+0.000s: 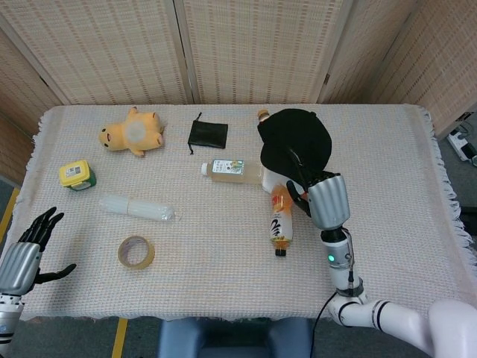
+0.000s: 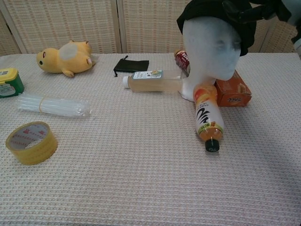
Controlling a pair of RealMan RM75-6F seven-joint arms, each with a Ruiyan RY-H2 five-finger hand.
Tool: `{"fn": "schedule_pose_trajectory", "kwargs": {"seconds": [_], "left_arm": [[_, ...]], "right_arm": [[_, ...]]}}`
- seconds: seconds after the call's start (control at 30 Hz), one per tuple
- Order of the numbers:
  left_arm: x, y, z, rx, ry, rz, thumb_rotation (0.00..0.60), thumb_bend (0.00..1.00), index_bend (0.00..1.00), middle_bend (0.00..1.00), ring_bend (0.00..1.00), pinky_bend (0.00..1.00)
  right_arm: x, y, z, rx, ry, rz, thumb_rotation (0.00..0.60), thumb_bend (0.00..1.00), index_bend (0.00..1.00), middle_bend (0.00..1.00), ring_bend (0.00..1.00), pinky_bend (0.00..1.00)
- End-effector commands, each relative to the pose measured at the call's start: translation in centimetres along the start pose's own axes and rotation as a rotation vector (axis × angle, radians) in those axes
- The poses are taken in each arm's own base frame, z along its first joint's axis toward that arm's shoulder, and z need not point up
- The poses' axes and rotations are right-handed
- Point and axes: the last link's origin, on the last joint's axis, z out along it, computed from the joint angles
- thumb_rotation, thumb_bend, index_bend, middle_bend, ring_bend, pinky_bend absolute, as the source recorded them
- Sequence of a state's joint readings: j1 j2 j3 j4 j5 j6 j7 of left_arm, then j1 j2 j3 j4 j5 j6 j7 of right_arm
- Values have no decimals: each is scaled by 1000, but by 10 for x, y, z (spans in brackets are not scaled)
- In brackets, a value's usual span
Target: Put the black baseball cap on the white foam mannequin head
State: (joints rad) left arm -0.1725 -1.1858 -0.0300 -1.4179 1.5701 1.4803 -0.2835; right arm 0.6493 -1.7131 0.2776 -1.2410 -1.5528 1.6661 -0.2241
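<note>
Black baseball cap (image 1: 296, 145) seated on top of white foam mannequin head (image 2: 211, 49), near the far right of the bench (image 1: 223, 253). Right hand (image 1: 322, 195) just beside the cap, on the near side; fingers reaching up at the cap edge, firm clamp or light contact impossible to confirm. Left hand (image 1: 28, 246) well apart at the bench's near left corner, fingers spread, holding nothing. Judged: cap lying directly beyond right hand; any settling or release falling to that hand.

Bright even indoor light, soft faint shadows, sharp focus, perhaps slight wide-angle distortion at edges
</note>
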Motion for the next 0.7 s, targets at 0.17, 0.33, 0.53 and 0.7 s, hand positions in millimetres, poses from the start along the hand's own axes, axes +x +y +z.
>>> {"fn": "schedule_pose_trajectory", "kwargs": {"seconds": [0.17, 0.33, 0.53, 0.7], "left_arm": [[0, 5, -2, -19, 8, -2, 600, 162, 0, 16, 0, 230], [1, 6, -5, -27, 12, 7, 600, 162, 0, 17, 0, 230], [2, 9, -8, -43, -7, 24, 600, 162, 2, 16, 0, 227], [0, 15, -15, -66, -59, 75, 600, 162, 43, 13, 0, 213]], "right_arm": [[22, 16, -23, 20, -116, -44, 600, 189, 0, 1000, 1000, 1000], [52, 30, -51, 16, -113, -46, 600, 185, 0, 1000, 1000, 1000], [88, 65, -114, -120, -243, -129, 600, 149, 0, 887, 828, 911], [109, 100, -160, -303, -390, -204, 600, 99, 0, 184, 189, 354]]}}
